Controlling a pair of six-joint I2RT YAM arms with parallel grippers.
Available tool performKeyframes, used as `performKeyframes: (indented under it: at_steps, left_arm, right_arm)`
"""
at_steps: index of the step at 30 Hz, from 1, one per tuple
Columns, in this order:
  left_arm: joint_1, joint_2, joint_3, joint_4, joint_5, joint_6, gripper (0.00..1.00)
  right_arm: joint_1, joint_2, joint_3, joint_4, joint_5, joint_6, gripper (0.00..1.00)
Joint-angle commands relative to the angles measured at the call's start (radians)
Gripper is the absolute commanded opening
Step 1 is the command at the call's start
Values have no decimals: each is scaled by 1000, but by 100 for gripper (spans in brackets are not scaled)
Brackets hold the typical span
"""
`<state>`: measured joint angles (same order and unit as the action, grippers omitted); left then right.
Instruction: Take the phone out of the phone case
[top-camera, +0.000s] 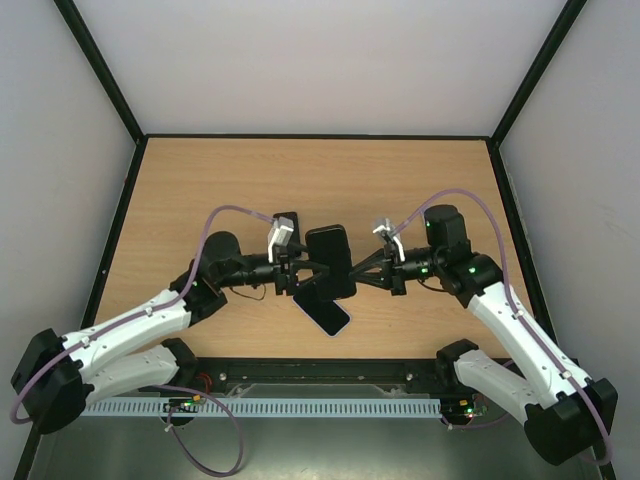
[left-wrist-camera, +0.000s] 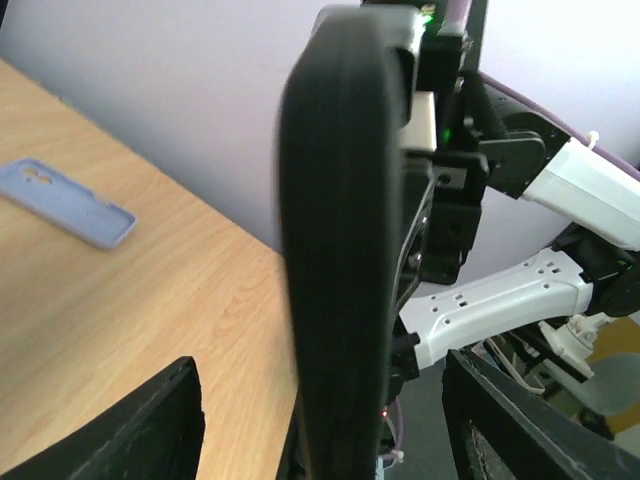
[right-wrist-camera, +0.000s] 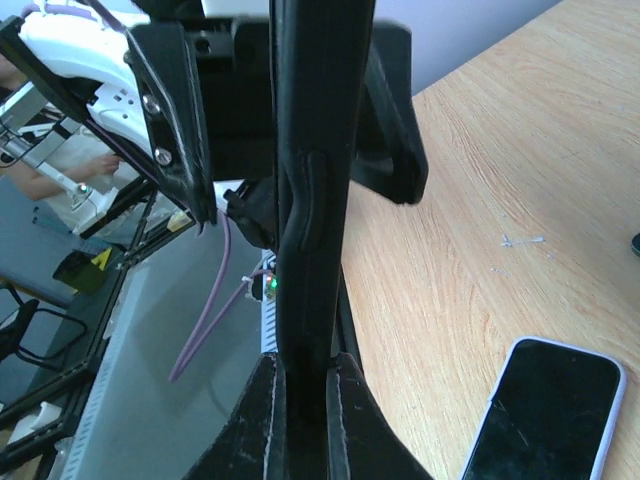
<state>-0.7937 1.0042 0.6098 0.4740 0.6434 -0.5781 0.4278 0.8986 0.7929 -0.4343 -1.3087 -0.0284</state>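
Note:
A black cased phone (top-camera: 330, 258) hangs on edge above the middle of the table, between the two grippers. My right gripper (top-camera: 358, 268) is shut on its lower edge; in the right wrist view both pads (right-wrist-camera: 265, 420) press against the case (right-wrist-camera: 310, 150) at the gripper (right-wrist-camera: 302, 385). My left gripper (top-camera: 305, 268) is open. In the left wrist view its fingers (left-wrist-camera: 150, 425) stand wide apart on either side of the case (left-wrist-camera: 340, 250), with a gap on both sides. Whether the phone has shifted inside the case is hidden.
A second phone with a lilac rim (top-camera: 323, 313) lies screen-up on the table below the held one and also shows as the rimmed phone (right-wrist-camera: 548, 415). A lilac case (left-wrist-camera: 65, 202) lies flat on the wood. A dark flat object (top-camera: 287, 222) sits behind the left wrist.

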Motion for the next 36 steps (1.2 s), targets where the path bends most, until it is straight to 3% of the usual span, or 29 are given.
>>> performKeyframes:
  at_steps: [1, 10, 18, 24, 27, 32, 36]
  left_arm:
    - [-1, -51, -96, 187, -41, -96, 65]
    - [-13, 13, -114, 314, -22, -138, 48]
    - [-20, 71, -56, 336, 20, -125, 17]
    - [-22, 49, -20, 279, 18, -106, 5]
    - [-15, 31, 37, 174, 21, -81, 4]
    - [-10, 8, 104, 69, 19, -85, 3]
    - [-10, 4, 96, 132, 54, -141, 3]
  right_arm:
    - [2, -20, -4, 119, -22, 70, 2]
    - [2, -24, -14, 90, 8, 51, 2]
    - [2, -38, -15, 80, 11, 54, 2]
    - [2, -34, 20, -1, 31, -27, 2]
    - [2, -31, 61, -101, 81, -144, 12]
    - [2, -23, 100, -273, 89, -372, 48]
    - [13, -30, 98, -321, 79, -464, 51]
